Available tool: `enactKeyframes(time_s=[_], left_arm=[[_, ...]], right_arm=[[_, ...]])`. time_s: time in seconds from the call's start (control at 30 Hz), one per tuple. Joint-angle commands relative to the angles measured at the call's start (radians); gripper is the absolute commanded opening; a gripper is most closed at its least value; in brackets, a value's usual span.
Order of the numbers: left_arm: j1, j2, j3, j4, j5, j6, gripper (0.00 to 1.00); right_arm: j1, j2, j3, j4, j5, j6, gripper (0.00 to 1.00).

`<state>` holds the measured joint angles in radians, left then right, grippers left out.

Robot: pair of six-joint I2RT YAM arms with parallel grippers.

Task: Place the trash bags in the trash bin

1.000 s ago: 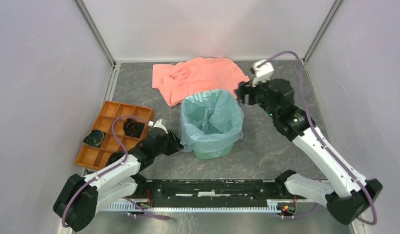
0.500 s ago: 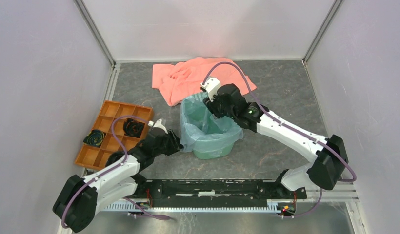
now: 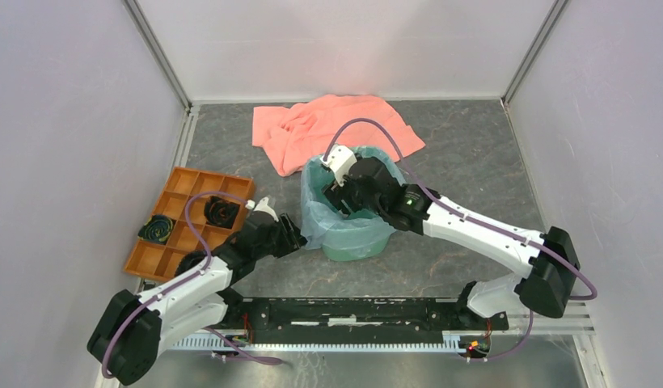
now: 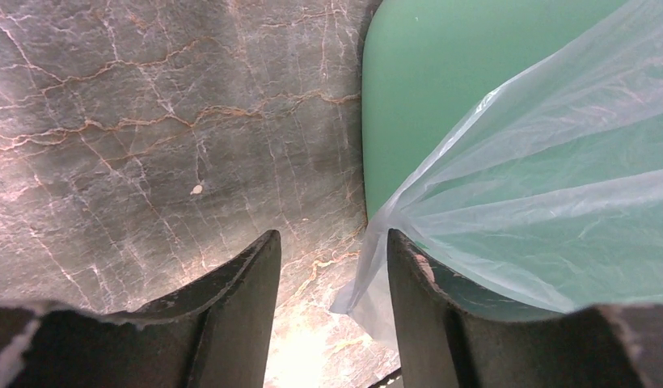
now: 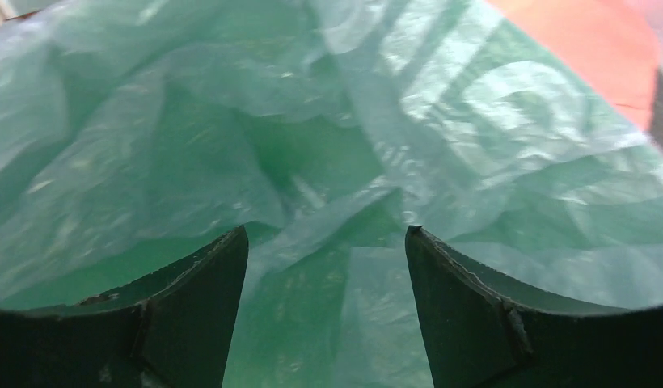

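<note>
The green trash bin (image 3: 356, 246) stands at the table's middle, lined by the pale blue-grey trash bag (image 3: 318, 220), which drapes over its rim. My right gripper (image 3: 338, 194) is open, reaching down inside the bin; in the right wrist view it (image 5: 326, 238) has only crinkled bag film (image 5: 231, 121) in front and nothing between the fingers. My left gripper (image 3: 294, 237) is open at the bin's left side, low by the table. In the left wrist view a loose bag corner (image 4: 361, 299) hangs between the open fingers of the gripper (image 4: 332, 250), beside the bin wall (image 4: 425, 97).
A salmon-pink cloth (image 3: 328, 125) lies behind the bin, its edge showing in the right wrist view (image 5: 587, 40). An orange compartmented tray (image 3: 171, 242) holding dark coiled items (image 3: 223, 212) sits at the left. Enclosure walls stand on three sides.
My right arm swung left from behind the bin's right side and went down into the bin's mouth. The left arm, bin and bag have stayed in place.
</note>
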<state>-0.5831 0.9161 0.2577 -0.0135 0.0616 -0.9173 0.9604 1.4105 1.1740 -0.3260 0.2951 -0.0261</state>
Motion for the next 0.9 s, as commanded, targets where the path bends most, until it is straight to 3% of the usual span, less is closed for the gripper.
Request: enactKeyframes(time_s=[0.0,0.23,0.33,0.4,0.57,0.7,0.77,0.87], left_arm=[[-0.003,0.008,0.041,0.030,0.000,0.042,0.60],[-0.003,0.026,0.061,0.040,0.025,0.054,0.63],[-0.003,0.005,0.054,0.036,0.023,0.050,0.64],[-0.003,-0.012,0.050,0.028,0.017,0.046,0.64],[-0.002,-0.044,0.033,0.027,0.009,0.032,0.65],[-0.003,-0.053,0.035,0.019,0.016,0.035,0.65],[-0.003,-0.065,0.034,-0.007,0.016,0.038,0.66],[-0.003,-0.098,0.025,-0.024,0.011,0.039,0.69]], right_arm=[[0.000,-0.013,-0.047,0.028,-0.229,0.061,0.79],[0.003,0.000,-0.124,0.164,-0.551,0.117,0.82],[-0.002,-0.029,-0.126,0.137,-0.381,0.098,0.90],[-0.002,-0.025,-0.093,0.058,-0.144,0.084,0.93],[-0.004,0.052,-0.007,-0.083,0.297,0.049,0.93],[-0.005,0.127,0.040,-0.166,0.547,0.079,0.87],[-0.006,0.146,0.062,-0.189,0.540,0.092,0.87],[-0.002,0.133,0.061,-0.116,0.267,0.076,0.87]])
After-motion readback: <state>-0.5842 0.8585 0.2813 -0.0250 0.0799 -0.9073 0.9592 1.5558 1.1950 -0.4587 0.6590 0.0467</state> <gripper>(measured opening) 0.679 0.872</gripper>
